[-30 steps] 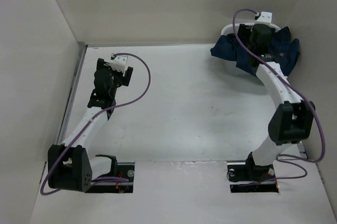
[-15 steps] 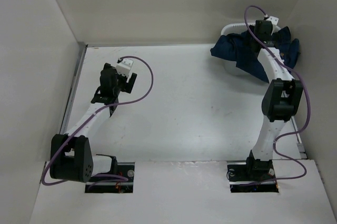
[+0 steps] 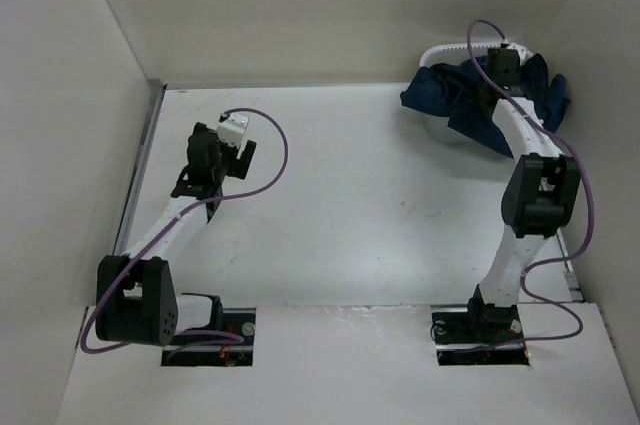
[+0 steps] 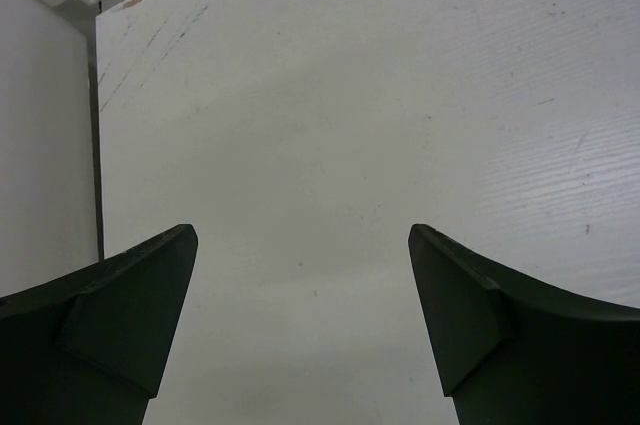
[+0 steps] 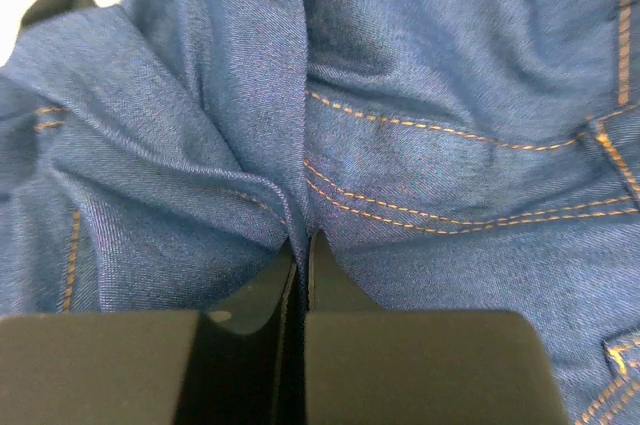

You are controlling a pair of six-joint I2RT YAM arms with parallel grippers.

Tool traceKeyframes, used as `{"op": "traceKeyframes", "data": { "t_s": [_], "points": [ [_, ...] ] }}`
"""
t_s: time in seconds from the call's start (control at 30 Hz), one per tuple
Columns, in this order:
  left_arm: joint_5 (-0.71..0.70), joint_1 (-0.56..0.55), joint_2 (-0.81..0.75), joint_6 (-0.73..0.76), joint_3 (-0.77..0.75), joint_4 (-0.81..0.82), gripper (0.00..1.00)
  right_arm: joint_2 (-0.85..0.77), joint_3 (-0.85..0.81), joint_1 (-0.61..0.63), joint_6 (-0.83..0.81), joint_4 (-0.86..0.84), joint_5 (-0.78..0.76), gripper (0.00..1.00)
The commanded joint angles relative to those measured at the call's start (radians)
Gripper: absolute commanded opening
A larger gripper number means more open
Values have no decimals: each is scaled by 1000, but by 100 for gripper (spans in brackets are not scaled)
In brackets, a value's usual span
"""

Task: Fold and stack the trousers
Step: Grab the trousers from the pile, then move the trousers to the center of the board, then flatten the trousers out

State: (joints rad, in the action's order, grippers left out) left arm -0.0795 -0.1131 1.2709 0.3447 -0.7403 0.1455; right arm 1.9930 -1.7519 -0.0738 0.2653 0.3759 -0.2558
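Note:
The trousers are dark blue jeans, bunched up in and over a white basket at the far right corner. In the right wrist view the denim with orange stitching fills the frame. My right gripper reaches down into the pile. Its jaws are shut with a fold of the denim pinched between them. My left gripper hovers over the bare white table at the left, far from the trousers. It stands open with nothing between its fingers.
White walls close off the table at the back, left and right. A dark seam runs along the left wall's foot. The basket sits tight in the back right corner.
My right arm has moved down into the basket and its jaws have gone from open to shut on the denim. The left gripper moved slightly lower.

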Motion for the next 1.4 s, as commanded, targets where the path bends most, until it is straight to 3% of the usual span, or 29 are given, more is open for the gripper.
{"op": "traceKeyframes", "data": {
  "t_s": [0.0, 0.07, 0.17, 0.23, 0.37, 0.43, 0.5, 0.6, 0.77, 0.83, 0.9, 0.93, 0.97, 1.03, 1.23, 1.37],
  "points": [
    [4, 3, -57, 7, 27, 25, 88, -189, 46, 71, -12, -136, -118, 0],
    [4, 5, -74, 7, 35, 26, 88, -239, 77, 140, -38, -181, -205, 0],
    [3, 11, -123, -12, 56, 26, 88, -356, 133, 283, -124, -320, -504, 0],
    [3, 25, -174, -27, 76, 25, 88, -420, 141, 364, -234, -458, -600, 0],
    [7, 56, -277, -50, 110, 17, 89, -447, 52, 550, -572, -690, -588, 0],
    [9, 91, -348, -58, 124, 11, 90, -401, -26, 718, -778, -759, -564, 0],
    [4, 140, -398, -64, 118, 3, 91, -343, -40, 859, -852, -752, -539, 1],
    [3, 200, -429, -65, 95, -3, 92, -277, -11, 959, -844, -711, -528, 4],
    [-15, 330, -444, -46, 24, -15, 94, -102, 12, 1133, -633, -550, -527, 23],
    [-75, 342, -444, -18, 15, -4, 96, -70, 6, 1188, -516, -470, -481, 51],
    [-123, 344, -443, 8, 9, -3, 96, -74, 20, 1242, -375, -381, -313, 91],
    [-141, 349, -441, 14, 4, -1, 96, -92, 38, 1254, -313, -349, -187, 100],
    [-150, 356, -438, 11, -1, -10, 96, -124, 72, 1260, -251, -332, -60, 100],
    [-141, 361, -436, 4, -4, -46, 97, -202, 167, 1250, -128, -348, 42, 100],
    [122, 321, -414, 8, -39, -375, 92, -553, 600, 997, 356, -347, -55, 99],
    [225, 196, -369, 16, -33, -553, 88, -635, 811, 877, 569, -295, 16, 79]
  ]
}}
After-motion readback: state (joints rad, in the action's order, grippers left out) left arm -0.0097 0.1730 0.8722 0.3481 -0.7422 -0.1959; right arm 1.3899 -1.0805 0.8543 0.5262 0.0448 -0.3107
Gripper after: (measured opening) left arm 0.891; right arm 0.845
